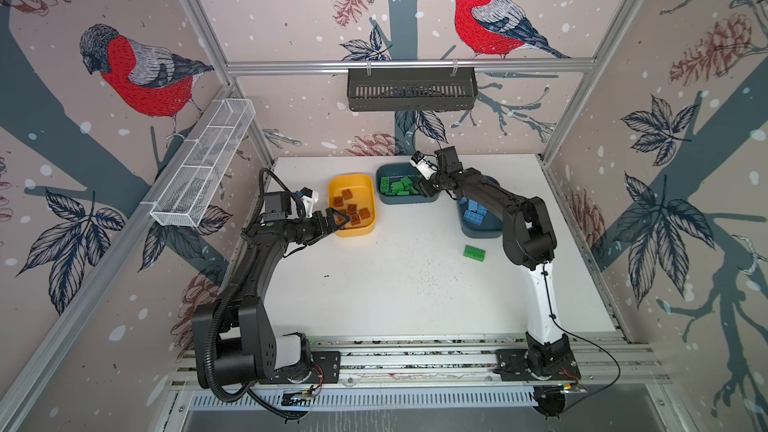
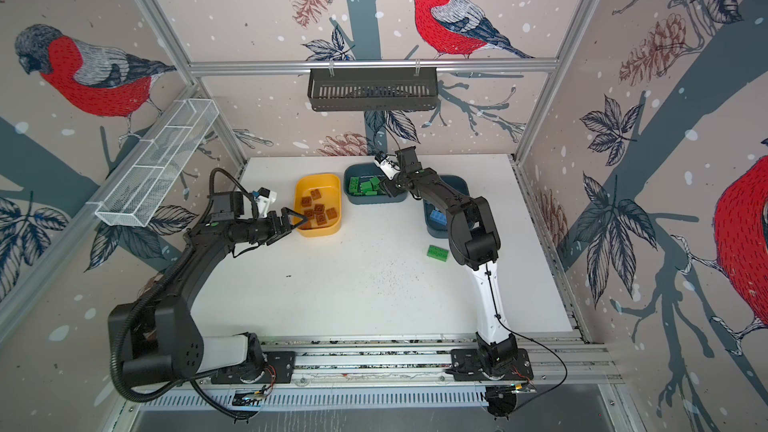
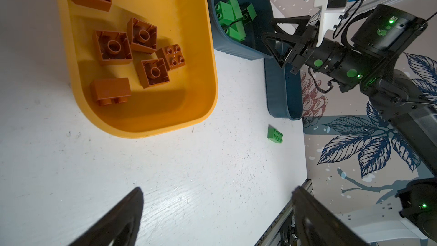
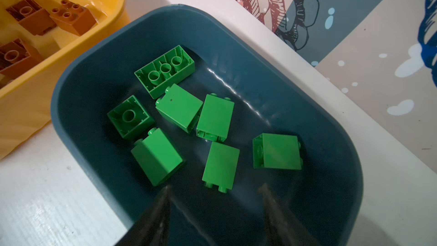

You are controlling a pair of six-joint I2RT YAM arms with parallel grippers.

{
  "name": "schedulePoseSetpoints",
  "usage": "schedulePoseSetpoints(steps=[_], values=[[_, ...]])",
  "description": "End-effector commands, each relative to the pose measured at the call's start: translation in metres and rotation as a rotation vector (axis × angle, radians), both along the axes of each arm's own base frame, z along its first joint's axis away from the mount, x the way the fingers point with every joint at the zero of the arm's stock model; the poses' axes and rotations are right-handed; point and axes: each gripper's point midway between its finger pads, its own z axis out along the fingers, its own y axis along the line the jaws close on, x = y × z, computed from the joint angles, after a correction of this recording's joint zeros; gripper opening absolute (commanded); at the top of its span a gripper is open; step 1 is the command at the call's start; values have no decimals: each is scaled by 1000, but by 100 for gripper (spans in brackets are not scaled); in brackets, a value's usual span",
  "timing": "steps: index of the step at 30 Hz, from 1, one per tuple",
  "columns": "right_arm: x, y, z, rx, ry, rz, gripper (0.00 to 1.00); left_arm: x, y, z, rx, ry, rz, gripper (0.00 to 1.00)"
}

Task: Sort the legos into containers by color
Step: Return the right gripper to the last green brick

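Right jaws: parted and empty. The right gripper (image 4: 215, 186) hangs over the green-brick tub (image 4: 295, 105), so anything let go there would land inside.
Left jaws: spread wide, holding nothing. The left gripper (image 3: 218, 190) hovers at the near edge of the yellow tub (image 3: 189, 95); I read it as parked clear of the other arm.
Green-brick tub: dark teal, with seven green bricks (image 4: 179, 110) loose on its floor, some on their sides, some studs down. I judge them dropped, not stacked.
Yellow tub: only brown bricks (image 3: 113, 47), scattered likewise.
Blue-brick tub (image 1: 478, 234): dark teal, just beside the green-brick tub and partly hidden under the right arm in both top views. Blue bricks (image 1: 475, 214) show in it.
Loose brick (image 1: 474, 252): green, studs up on the table (image 1: 374, 284), near the blue-brick tub and touching nothing.
Progress: nearly done. That brick looks like the last one unsorted, and the right gripper is the nearer.
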Motion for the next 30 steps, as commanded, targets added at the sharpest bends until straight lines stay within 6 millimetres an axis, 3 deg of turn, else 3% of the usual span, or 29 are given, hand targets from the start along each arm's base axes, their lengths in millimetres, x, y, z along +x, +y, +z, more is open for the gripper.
schedulePoseSetpoints(steps=[1,8,13,19,22,25,30], values=[[-17,-2,31,62,5,18,66,2,-1,5,-2,-21,-13,97],[-97,-41,42,23,68,38,72,2,-7,3,-5,-18,-24,97],[-161,-81,28,-97,107,73,75,2,-13,0,-3,-10,-45,97],[-217,-129,1,-261,138,63,77,3,-22,0,1,-8,-65,97],[-233,-154,-19,-359,176,31,78,3,-27,-1,-2,-6,-75,97],[-236,-174,-34,-405,220,-25,78,5,-30,0,-1,-9,-81,97],[-230,-179,-49,-402,244,-57,77,6,-34,1,-6,-10,-86,97]])
